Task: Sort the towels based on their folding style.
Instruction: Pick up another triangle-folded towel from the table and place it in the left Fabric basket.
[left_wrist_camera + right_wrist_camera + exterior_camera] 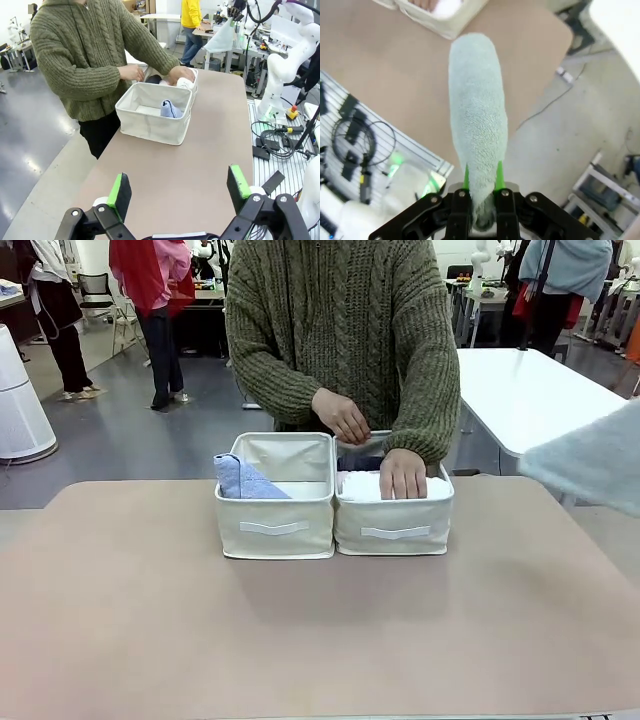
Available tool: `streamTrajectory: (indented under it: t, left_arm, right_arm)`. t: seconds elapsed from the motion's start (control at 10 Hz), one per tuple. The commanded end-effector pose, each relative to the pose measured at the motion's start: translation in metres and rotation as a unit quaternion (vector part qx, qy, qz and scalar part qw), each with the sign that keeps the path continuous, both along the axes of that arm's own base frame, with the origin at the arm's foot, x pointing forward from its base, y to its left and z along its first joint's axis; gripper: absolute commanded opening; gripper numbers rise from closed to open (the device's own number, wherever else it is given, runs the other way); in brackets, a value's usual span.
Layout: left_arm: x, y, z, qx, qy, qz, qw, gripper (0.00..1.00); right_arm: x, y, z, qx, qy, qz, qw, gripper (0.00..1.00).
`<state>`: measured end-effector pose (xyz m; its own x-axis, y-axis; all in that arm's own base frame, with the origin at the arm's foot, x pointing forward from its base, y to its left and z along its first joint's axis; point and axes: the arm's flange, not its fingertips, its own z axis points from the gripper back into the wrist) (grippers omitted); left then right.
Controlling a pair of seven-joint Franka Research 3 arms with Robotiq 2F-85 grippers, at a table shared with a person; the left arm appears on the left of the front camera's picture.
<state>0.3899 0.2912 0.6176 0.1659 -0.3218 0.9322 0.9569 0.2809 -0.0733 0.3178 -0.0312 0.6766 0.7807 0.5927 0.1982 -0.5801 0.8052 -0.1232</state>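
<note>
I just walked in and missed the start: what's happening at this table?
The right gripper is shut on a grey-teal towel, holding it in the air at the right side of the table. The left gripper hangs open and empty over the table. Across it, a person's hand presses on a white towel in the right bin; a light blue towel sits in the left bin.

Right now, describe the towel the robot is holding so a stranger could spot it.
Start at the beige bins mid-table, then look to the robot's right. There the right hand is shut on a long, pale grey-teal towel held in the air; the other towels lie in the bins.
</note>
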Motion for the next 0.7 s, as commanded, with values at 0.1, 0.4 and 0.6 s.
streamTrajectory:
  t: [0.1,0.4,0.6]
  left_arm:
    - [-0.002,0.0,0.001,-0.004,-0.006,0.003,1.0,1.0]
    - [-0.002,0.0,0.001,-0.004,-0.006,0.003,1.0,1.0]
    - [-0.002,0.0,0.001,-0.004,-0.006,0.003,1.0,1.0]
  right_arm:
    - [0.036,0.012,-0.001,0.018,0.026,0.002,0.999,0.04]
    - [0.034,0.016,-0.011,0.008,0.025,0.004,1.0,0.04]
    - [0.034,0.016,-0.011,0.008,0.025,0.004,1.0,0.04]
